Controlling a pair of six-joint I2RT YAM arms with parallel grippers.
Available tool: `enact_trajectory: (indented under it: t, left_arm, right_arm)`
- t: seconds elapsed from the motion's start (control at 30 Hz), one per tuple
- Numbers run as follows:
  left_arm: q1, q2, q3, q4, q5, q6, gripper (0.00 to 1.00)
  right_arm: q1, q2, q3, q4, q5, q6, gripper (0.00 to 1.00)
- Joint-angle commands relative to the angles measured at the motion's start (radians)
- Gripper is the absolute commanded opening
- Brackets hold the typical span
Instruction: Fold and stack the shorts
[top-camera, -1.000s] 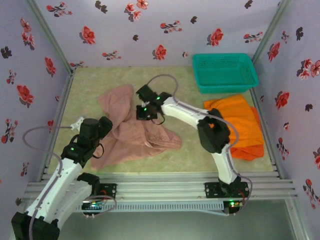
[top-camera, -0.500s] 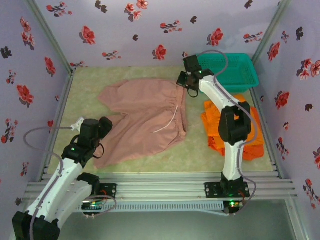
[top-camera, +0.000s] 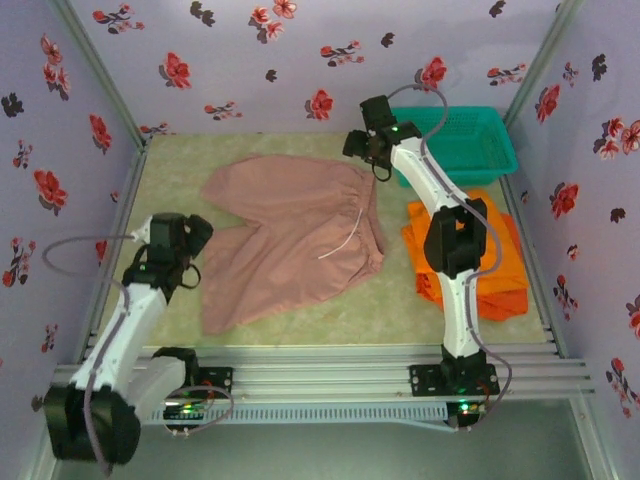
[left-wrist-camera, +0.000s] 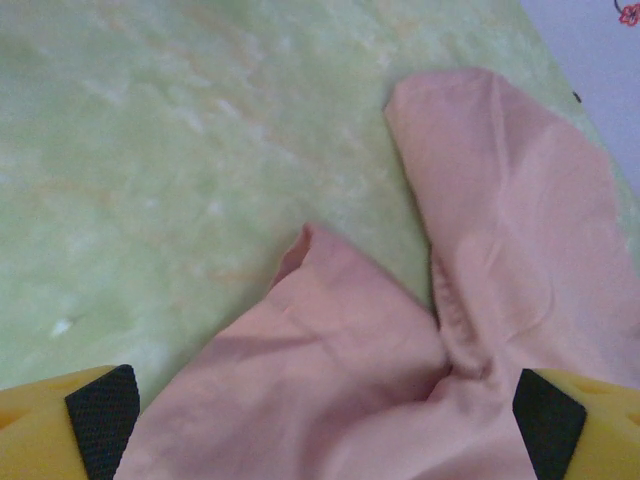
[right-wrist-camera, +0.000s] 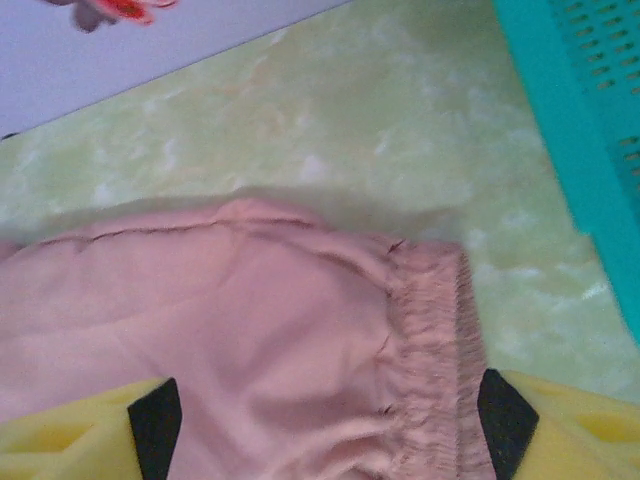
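Left tool (left-wrist-camera: 325, 425): jaws apart, over pink shorts (top-camera: 290, 235) leg.
Right tool (right-wrist-camera: 325, 420): jaws apart, above waistband (right-wrist-camera: 425, 340).
Orange shorts (top-camera: 500, 250): piled, right side.

We see the larger pink-brown shorts (top-camera: 290, 235) spread mostly flat on the middle of the bench, reaching toward its far edge. Their gathered waistband (right-wrist-camera: 430, 330) faces the right edge. One leg points at the far left corner and the other angles down toward the near edge, with a creased fold where the two legs meet. A white drawstring (top-camera: 343, 238) lies loose across the cloth just inside the waistband. The bright orange shorts (top-camera: 505, 265) lie piled in layers along the right edge, just beside the pink pair's waistband and partly hidden.
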Motion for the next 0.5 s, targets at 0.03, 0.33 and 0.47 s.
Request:
enact_trajectory:
  t: [0.03,0.33,0.47]
  left_arm:
    - [0.066,0.209,0.126,0.133,0.146,0.068,0.98]
    - [0.133,0.680,0.392,0.221,0.331,0.049,0.73]
    - [0.133,0.814,0.491,0.213,0.342,0.044,0.67]
  right_arm:
    - [0.104,-0.215,-0.140,0.060,-0.094,-0.033,0.82]
    - [0.182,-0.542,-0.765,0.417,-0.229,0.082,0.93]
    - [0.184,-0.609,-0.935,0.490,-0.219,0.092,0.93]
